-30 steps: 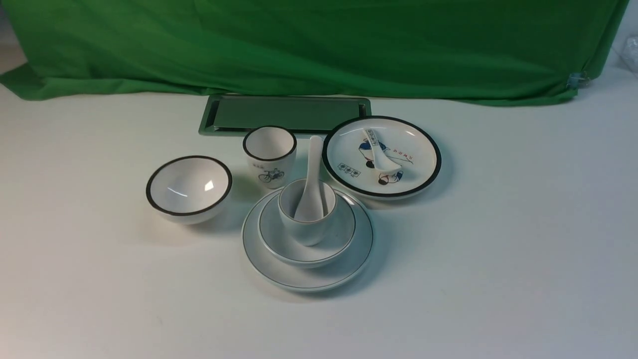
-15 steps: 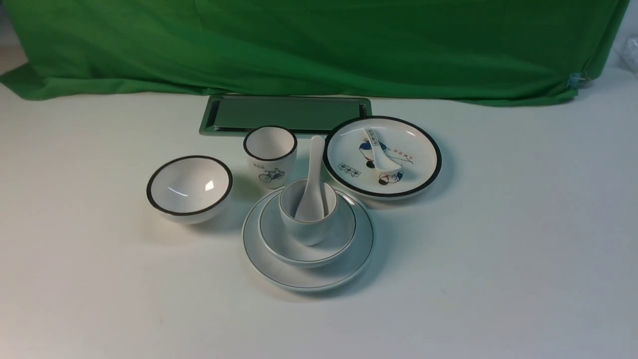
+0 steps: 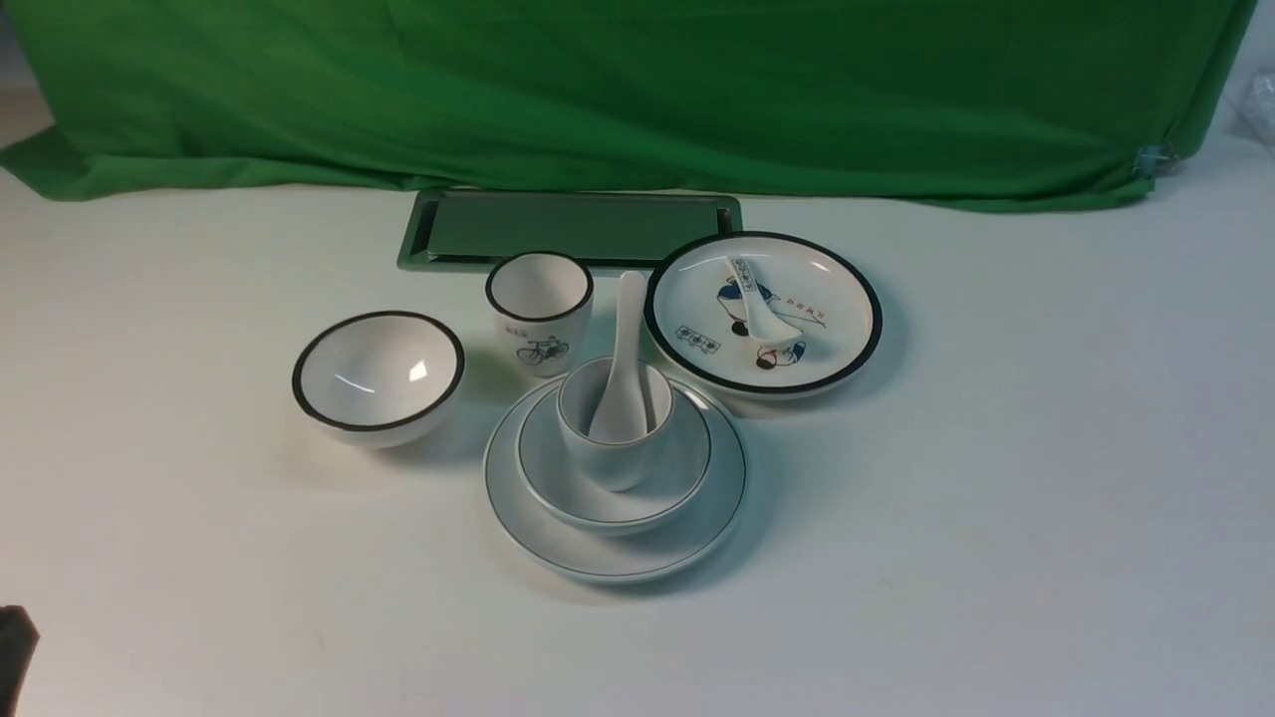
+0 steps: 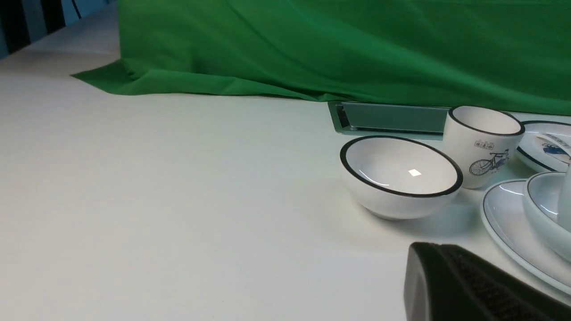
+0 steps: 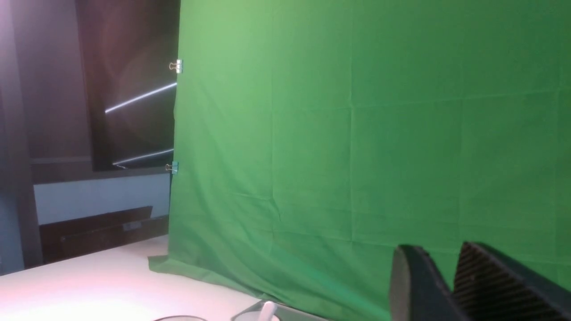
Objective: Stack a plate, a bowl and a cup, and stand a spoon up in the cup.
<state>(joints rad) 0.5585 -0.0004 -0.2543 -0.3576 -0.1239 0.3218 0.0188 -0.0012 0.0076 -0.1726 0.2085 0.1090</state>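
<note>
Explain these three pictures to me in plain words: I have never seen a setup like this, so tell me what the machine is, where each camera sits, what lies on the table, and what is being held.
The machine is a robot with two arms, each ending in a gripper. The wide picture looks forward from between the arms; the other two come from cameras on the wrists. On the white table stands a plain plate, with a shallow bowl on it, a plain cup in that, and a spoon standing in the cup. Beside them are a black-rimmed bowl, a bicycle cup, a picture plate with a small spoon, and a metal tray. The left gripper is shut and empty; the right gripper holds nothing.
</note>
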